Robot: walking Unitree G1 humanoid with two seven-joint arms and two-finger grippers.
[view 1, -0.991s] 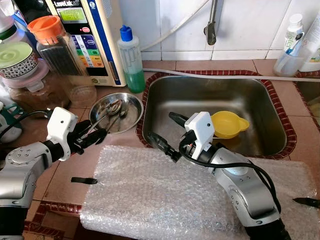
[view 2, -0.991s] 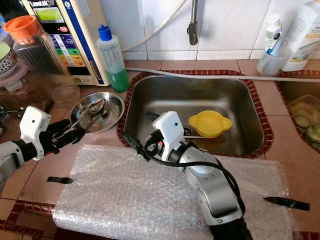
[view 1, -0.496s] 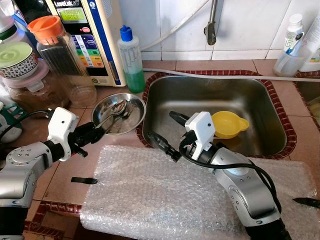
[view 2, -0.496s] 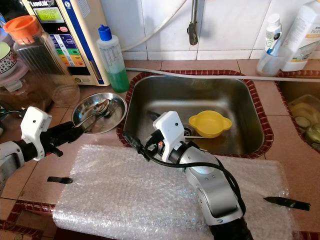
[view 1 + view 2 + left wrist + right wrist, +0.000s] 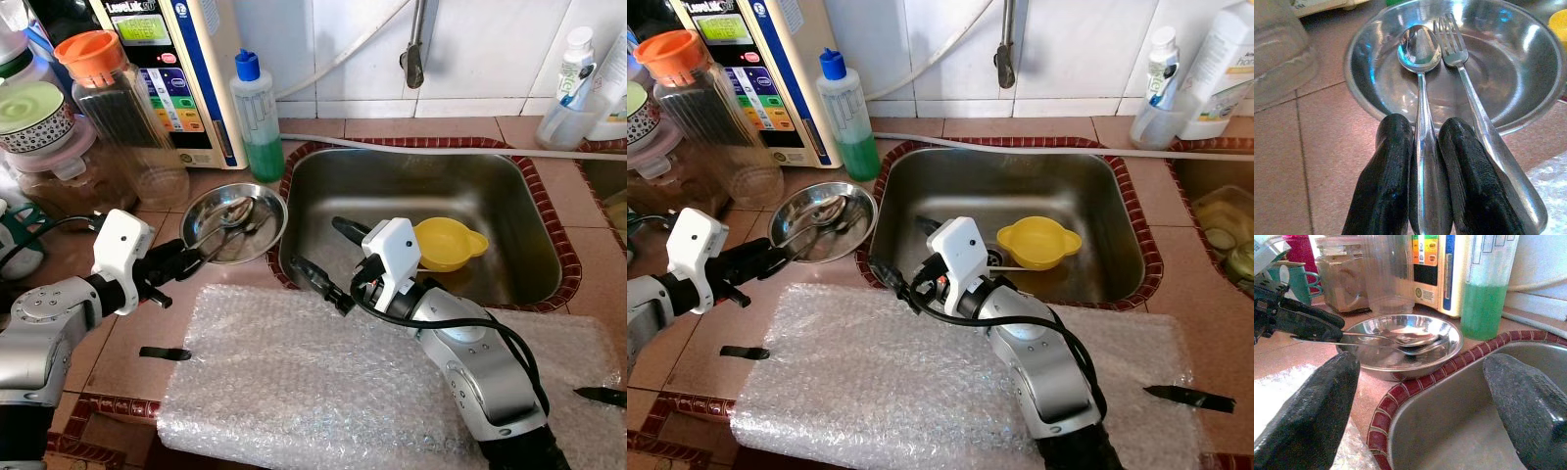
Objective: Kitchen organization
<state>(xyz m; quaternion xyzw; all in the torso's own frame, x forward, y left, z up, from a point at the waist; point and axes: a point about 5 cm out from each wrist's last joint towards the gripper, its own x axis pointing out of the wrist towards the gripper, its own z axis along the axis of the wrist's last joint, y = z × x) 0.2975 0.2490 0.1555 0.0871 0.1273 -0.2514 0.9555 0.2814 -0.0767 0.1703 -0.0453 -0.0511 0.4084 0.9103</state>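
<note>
A shallow steel dish (image 5: pixel 235 211) sits on the tiled counter left of the sink (image 5: pixel 490 186). A spoon (image 5: pixel 1420 54) and a fork (image 5: pixel 1459 63) lie in it, handles sticking out over the near rim. My left gripper (image 5: pixel 186 262) is shut on the spoon's handle just outside the dish, while the fork's handle lies beside one finger (image 5: pixel 1474 181). My right gripper (image 5: pixel 315 247) hangs open over the sink's near left rim, with nothing between its fingers (image 5: pixel 1308 416). A yellow bowl (image 5: pixel 446 243) rests in the sink.
A bubble wrap sheet (image 5: pixel 323 382) covers the near counter, with black strips (image 5: pixel 162 352) beside it. Behind the dish stand a green soap bottle (image 5: pixel 257 122), an orange-lidded jar (image 5: pixel 118 98) and a water purifier (image 5: pixel 181 69). The faucet (image 5: pixel 416 44) hangs over the sink.
The steel dish with its spoon and fork has slid slightly toward the sink. My left gripper stays on the spoon handle. The right arm has barely moved.
</note>
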